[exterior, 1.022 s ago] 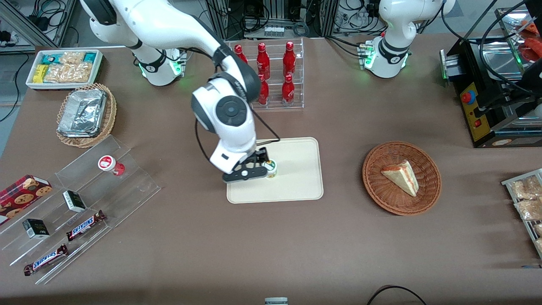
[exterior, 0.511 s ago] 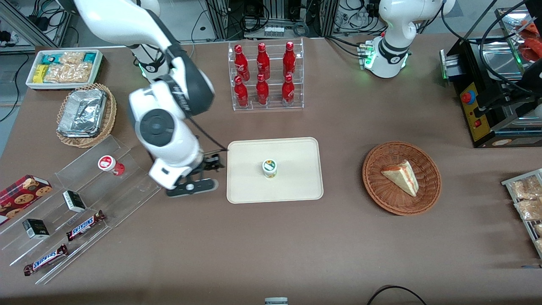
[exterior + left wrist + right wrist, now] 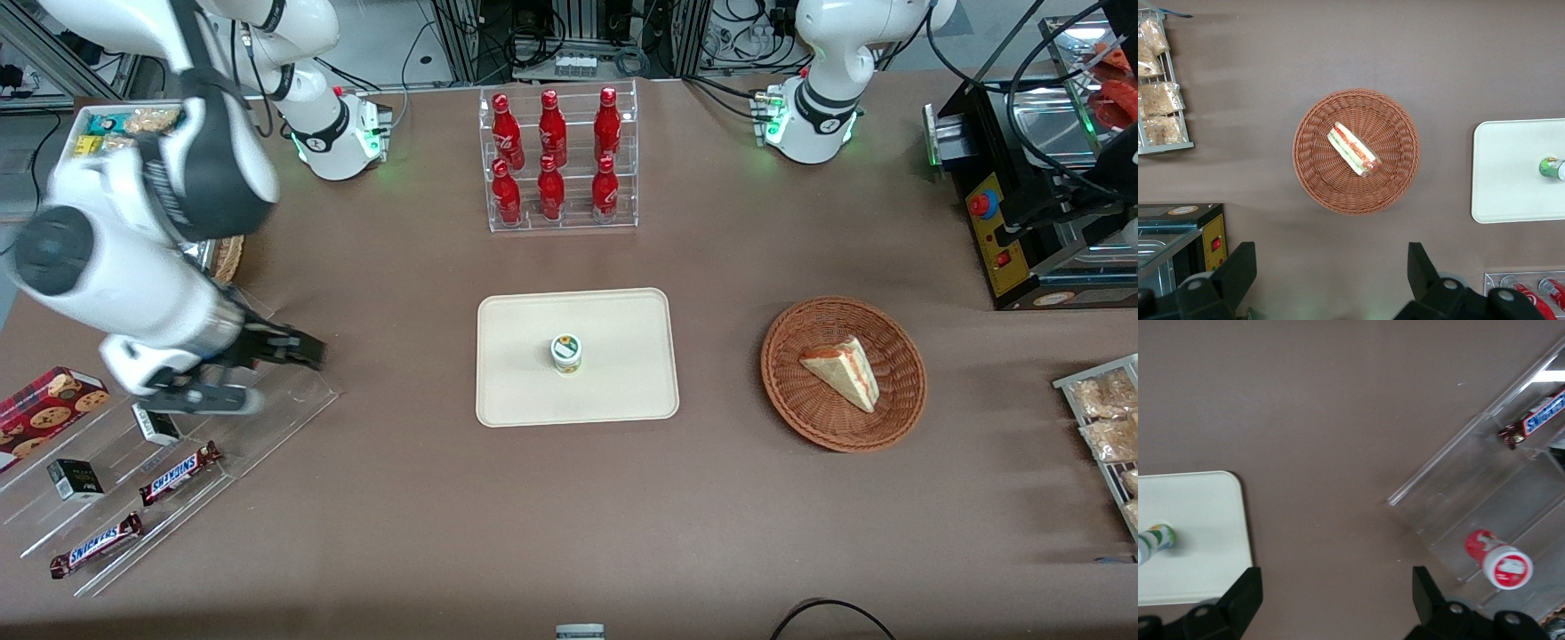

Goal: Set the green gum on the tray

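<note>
The green gum [image 3: 566, 353], a small bottle with a white lid and green-yellow label, stands upright near the middle of the cream tray [image 3: 622, 391]. It shows in the right wrist view too, the gum [image 3: 1155, 540] on the tray [image 3: 1205, 513], and in the left wrist view, the gum [image 3: 1551, 167] on the tray [image 3: 1511, 167]. My gripper [image 3: 298, 351] hangs well away from the tray, toward the working arm's end, over the upper edge of the clear acrylic stand [image 3: 284, 400]. The gripper [image 3: 1336, 600] is open, with only bare table between its fingers.
A red-lidded gum bottle [image 3: 1498, 561] sits in the acrylic stand, with Snickers bars [image 3: 180, 471] on lower steps. A rack of red bottles [image 3: 556, 160] stands farther from the camera than the tray. A wicker basket [image 3: 898, 418] holding a sandwich lies toward the parked arm's end.
My gripper let go of the green gum on the tray, then swung away toward the working arm's end to above the acrylic stand. The gum stays put.
</note>
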